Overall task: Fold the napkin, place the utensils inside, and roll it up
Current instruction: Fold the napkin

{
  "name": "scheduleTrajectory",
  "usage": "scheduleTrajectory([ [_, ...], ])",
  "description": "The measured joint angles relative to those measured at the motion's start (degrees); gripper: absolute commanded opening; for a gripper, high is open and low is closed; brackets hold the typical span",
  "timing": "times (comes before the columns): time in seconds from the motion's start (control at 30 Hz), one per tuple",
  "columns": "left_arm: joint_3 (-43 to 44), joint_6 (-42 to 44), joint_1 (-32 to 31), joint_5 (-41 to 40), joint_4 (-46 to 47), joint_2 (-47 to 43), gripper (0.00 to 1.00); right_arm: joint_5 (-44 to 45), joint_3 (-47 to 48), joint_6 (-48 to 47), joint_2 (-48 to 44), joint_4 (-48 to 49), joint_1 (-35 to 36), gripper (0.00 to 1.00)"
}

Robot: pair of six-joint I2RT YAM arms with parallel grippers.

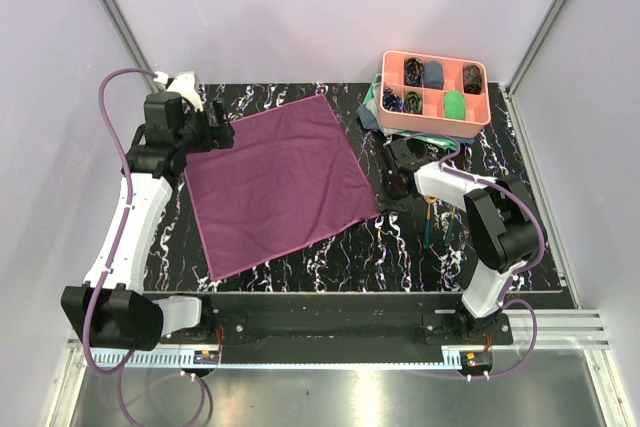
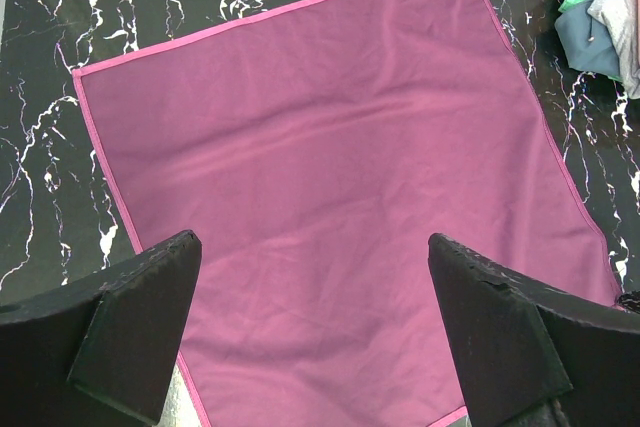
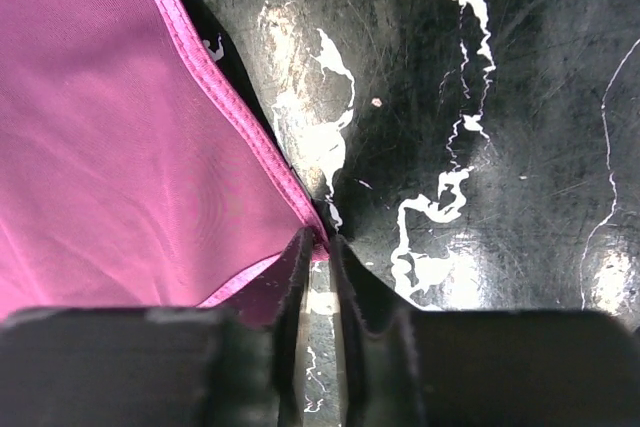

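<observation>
Surface point(image 1: 350, 259): black, white-veined.

Napkin point(image 1: 275, 187): plum-purple and spread flat in a single layer at mid-surface. It lies turned, so its corners point far, near, left and right. Light creases cross it, the hem is brighter pink, and no fold is made yet.

Left arm: reaches along the napkin's left side. Left claw point(image 2: 310, 247) hangs above the napkin by its left corner. Its fingers point(image 2: 140, 327) are spread wide with the cloth in plain sight between them, and they grip nothing.

Right arm: bent in from the napkin's right side. Right claw point(image 3: 320, 240) is down at the right corner. Its fingers point(image 3: 298, 277) are drawn in to a thin slit, and the corner tip of the hem sits pinched between the tips. The rest of the cloth runs off flat to the left of the claw.

Tray point(image 1: 430, 127): coral-pink with compartments, beyond the napkin's right corner toward the far right. Small cloth rolls point(image 1: 455, 104) sit in the compartments.

Loose cloths point(image 2: 590, 17): a green, blue and grey bunch between the napkin's far corner and the tray.

Utensils point(image 1: 430, 229): on the bare surface right of the napkin's right corner, beside the right arm and clear of the cloth. Their dark teal handles point toward the near edge. The heads are too small to tell apart.
</observation>
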Motion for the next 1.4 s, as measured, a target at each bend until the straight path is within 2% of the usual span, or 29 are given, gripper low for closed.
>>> scheduleTrajectory([
  [0.1,0.00,0.00,0.00,-0.02,0.00,0.00,0.99,-0.02,-0.17,-0.04,0.00,0.24,-0.02,0.00],
  [0.5,0.00,0.02,0.00,-0.02,0.00,0.00,0.99,2.51,-0.79,-4.76,-1.68,-0.76,-0.42,0.00],
  [0.77,0.00,-0.44,0.00,0.74,0.00,0.00,0.99,7.89,-0.79,-9.99,-8.74,-4.98,-5.90,0.00],
  [0.9,0.00,-0.90,0.00,1.86,0.00,0.00,0.99,7.34,1.05,-10.95,-9.44,-6.71,-6.56,0.00],
  [1.07,0.00,-1.49,0.00,2.40,0.00,0.00,0.99,5.05,8.31,-10.86,-7.10,-7.43,-4.13,0.00],
  [1.17,0.00,-1.70,0.00,2.58,0.02,-0.13,0.99,4.24,15.43,-10.62,-2.03,-6.34,0.35,0.00],
  [1.4,0.00,-2.43,1.62,3.15,0.04,-1.42,0.99,0.02,36.52,-8.72,17.44,-4.04,11.67,0.00],
])
